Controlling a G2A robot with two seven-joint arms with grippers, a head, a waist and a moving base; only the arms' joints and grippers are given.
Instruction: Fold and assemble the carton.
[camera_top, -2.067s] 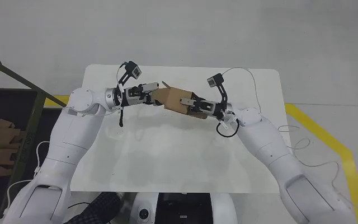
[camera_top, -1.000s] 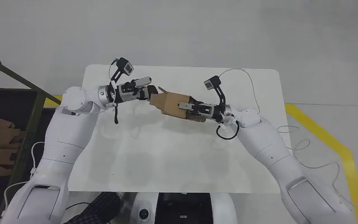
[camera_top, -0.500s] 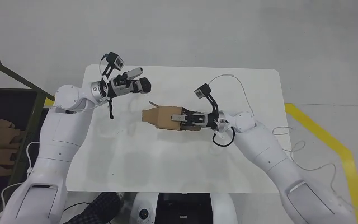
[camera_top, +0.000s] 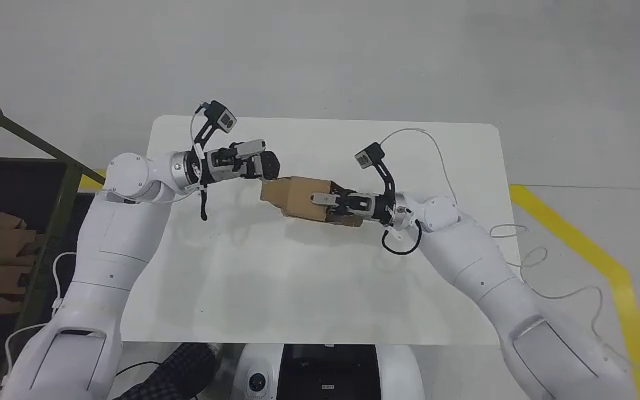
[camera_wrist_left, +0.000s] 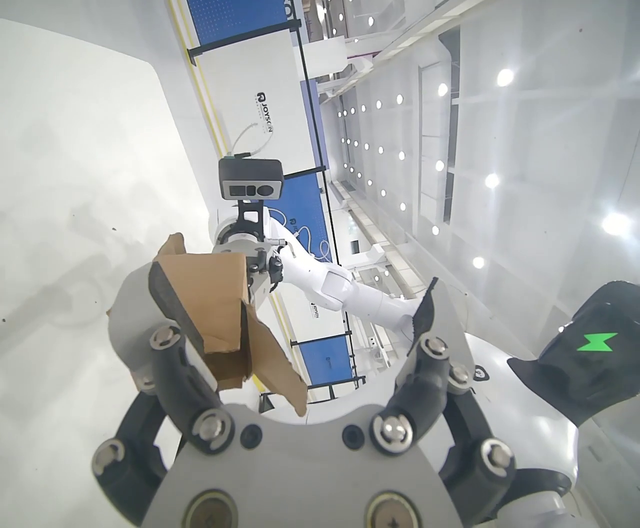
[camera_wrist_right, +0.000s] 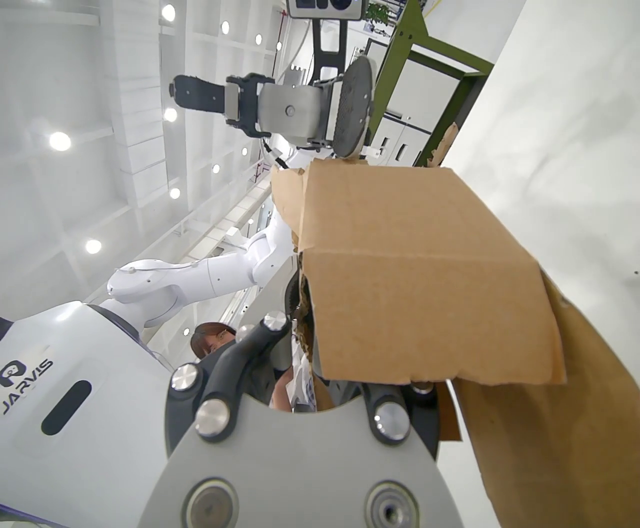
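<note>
Carton (camera_top: 298, 192) sits clamped in right gripper (camera_top: 333, 200); left gripper (camera_top: 264, 163), fingers spread wide, touches its left end.

White table (camera_top: 300, 290), grey floor (camera_top: 320, 50), yellow floor line (camera_top: 570, 235), ceiling lights (camera_wrist_left: 505, 76)
</note>
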